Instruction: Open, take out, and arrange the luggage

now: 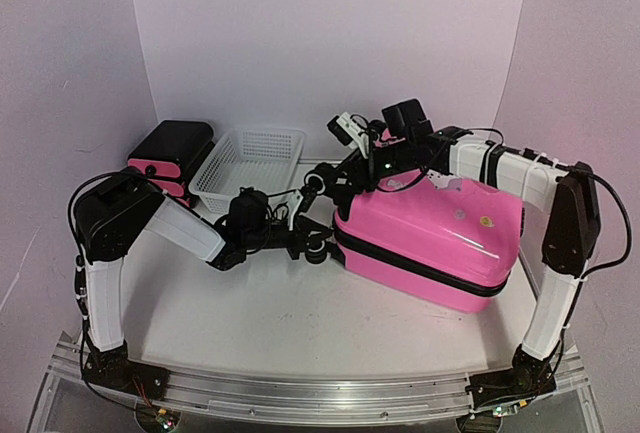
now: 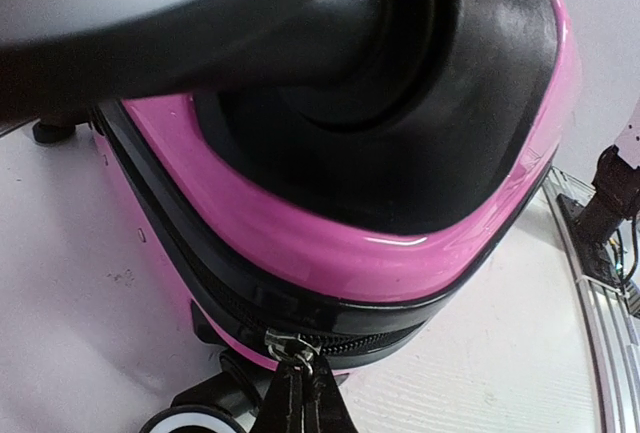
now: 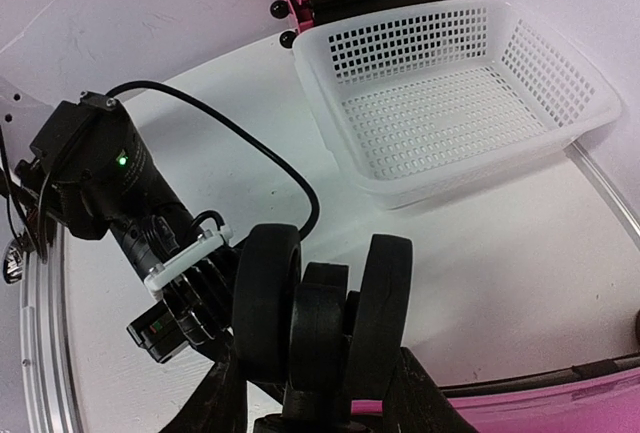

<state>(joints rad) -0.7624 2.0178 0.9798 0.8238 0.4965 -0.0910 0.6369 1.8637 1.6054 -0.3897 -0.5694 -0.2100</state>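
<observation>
The pink luggage [image 1: 440, 233] lies flat and zipped shut on the worktop [image 1: 250, 323]. At its near-left corner the left hand [image 2: 300, 398] is pinched tight on the metal zipper pull [image 2: 290, 346] of the black zipper band. At the luggage's upper near-left corner the right hand [image 3: 320, 393] is closed partway around a black double wheel [image 3: 265, 303], a finger on each side. A white mesh basket [image 1: 250, 163] sits beyond the luggage's left end, with a black drawer unit [image 1: 172, 153] left of that.
</observation>
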